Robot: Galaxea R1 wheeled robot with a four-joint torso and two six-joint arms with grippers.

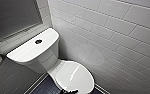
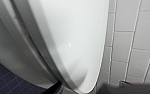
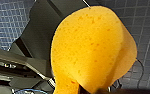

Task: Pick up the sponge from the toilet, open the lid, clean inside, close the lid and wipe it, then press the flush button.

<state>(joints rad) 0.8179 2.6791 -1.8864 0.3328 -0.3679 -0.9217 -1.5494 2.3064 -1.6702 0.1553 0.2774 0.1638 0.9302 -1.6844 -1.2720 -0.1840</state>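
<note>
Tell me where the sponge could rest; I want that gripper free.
The tank top is bare on both sides of the flush button. The closed lid is bare, except its front edge, where the left gripper crowds it.

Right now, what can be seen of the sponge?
The sponge is an orange-yellow foam block with rounded corners and a pitted, porous surface. It is bent over, pinched at one end by the right gripper, and hangs in the air above the dark blue tiled floor, touching nothing else that shows.
</note>
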